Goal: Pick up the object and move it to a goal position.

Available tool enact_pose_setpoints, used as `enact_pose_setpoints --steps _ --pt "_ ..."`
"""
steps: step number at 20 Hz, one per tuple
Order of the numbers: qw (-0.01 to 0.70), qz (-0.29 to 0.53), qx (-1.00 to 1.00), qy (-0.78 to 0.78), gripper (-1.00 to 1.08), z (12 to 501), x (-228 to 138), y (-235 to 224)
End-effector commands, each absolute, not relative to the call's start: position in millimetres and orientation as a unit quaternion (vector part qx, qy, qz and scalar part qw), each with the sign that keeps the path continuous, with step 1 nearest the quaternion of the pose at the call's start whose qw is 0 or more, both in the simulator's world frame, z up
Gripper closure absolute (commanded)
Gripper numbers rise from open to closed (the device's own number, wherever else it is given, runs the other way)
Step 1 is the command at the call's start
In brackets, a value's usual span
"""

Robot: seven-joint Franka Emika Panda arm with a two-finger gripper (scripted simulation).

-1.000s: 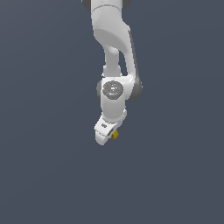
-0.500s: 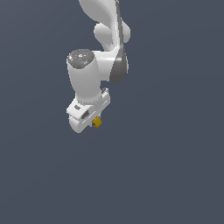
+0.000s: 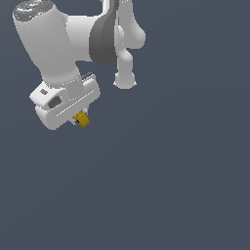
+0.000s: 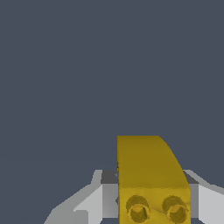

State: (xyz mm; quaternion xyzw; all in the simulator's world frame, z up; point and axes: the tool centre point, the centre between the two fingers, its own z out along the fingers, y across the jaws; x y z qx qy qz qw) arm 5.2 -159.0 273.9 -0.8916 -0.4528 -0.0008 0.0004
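Half done, by the look: pincer (image 3: 78,118) closed on the object (image 3: 82,119), mustard piece clamped between grey fingers (image 4: 98,199), peeking out at five o'clock of the white hand. Still to carry to the goal; no goal marker visible.

We see the arm (image 3: 53,44) in white with a dark grey joint band (image 3: 102,39) and a grey cap. The gripper (image 3: 78,118) body is white; its fingers (image 4: 94,201) render white to light grey. The object (image 4: 151,175) is mustard yellow, with darker ochre facets and two darker round studs. The backdrop is uniform slate grey-blue.
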Motion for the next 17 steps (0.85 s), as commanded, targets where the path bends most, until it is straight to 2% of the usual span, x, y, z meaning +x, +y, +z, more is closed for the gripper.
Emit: enact_pose_setpoints --steps 1,9,17 --pt "0.001 -0.001 -0.891 -0.453 1.08 293.2 3.7 -175.3" --pt "0.000 0.000 -0.892 -0.453 1.08 327.9 3.3 -206.3" --pt "0.000 0.000 -0.892 -0.453 1.08 332.0 4.5 -210.3"
